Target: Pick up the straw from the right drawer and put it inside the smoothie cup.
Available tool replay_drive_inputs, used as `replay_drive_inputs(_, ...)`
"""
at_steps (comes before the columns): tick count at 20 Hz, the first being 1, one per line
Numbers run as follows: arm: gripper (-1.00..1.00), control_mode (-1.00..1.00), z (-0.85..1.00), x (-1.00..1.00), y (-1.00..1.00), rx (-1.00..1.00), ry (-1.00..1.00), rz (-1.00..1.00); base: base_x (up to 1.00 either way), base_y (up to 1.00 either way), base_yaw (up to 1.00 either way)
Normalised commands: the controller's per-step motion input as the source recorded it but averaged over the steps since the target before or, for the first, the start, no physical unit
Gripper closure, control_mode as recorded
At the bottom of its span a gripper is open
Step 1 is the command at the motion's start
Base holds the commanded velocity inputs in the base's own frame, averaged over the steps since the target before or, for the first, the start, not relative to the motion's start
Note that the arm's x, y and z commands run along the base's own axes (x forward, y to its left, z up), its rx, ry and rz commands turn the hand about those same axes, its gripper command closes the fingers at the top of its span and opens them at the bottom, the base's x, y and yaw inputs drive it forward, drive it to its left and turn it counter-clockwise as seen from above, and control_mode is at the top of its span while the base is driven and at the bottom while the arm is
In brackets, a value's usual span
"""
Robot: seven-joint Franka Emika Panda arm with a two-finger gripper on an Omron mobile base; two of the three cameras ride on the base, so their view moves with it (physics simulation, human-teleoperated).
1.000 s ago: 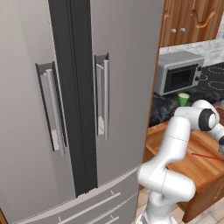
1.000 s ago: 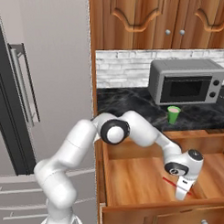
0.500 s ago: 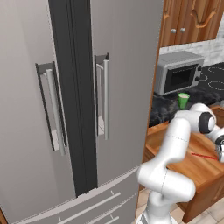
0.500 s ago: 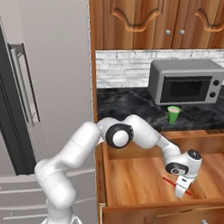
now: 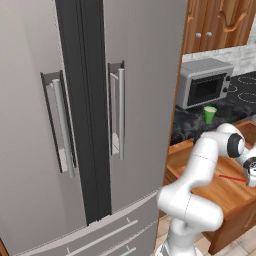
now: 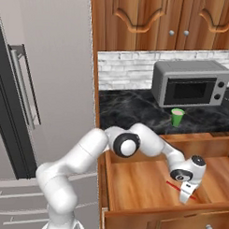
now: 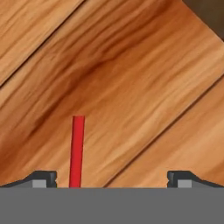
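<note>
Claw (image 7: 112,177) hung low in the right drawer (image 6: 132,182), tips spread wide apart, released, nothing gripped. Straw (image 7: 77,151) lay flat on the drawer floor between the tips, close to the tip at 8 o'clock, running toward 12 o'clock in the hand view. Smoothie cup (image 6: 177,117) stood upright on the dark desk (image 6: 130,110) beyond, well apart, at 12 o'clock from the claw, before the grey microwave (image 6: 191,83).
</note>
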Motion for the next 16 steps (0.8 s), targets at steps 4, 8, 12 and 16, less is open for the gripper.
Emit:
replay_drive_inputs(4,-1.0,-1.0,-0.18,0.15,-0.19,0.0,0.0,-0.01,0.0,0.0,0.0)
replay_drive_inputs(8,-1.0,-1.0,-0.27,0.13,-0.15,0.0,0.01,0.0,0.0,0.0,0.0)
replay_drive_inputs(12,-1.0,-1.0,-0.27,0.18,-0.11,0.0,0.0,0.0,0.0,0.0,0.0)
replay_drive_inputs(16,-1.0,-1.0,-0.24,0.34,-0.06,0.0,0.0,0.0,0.0,0.0,0.0)
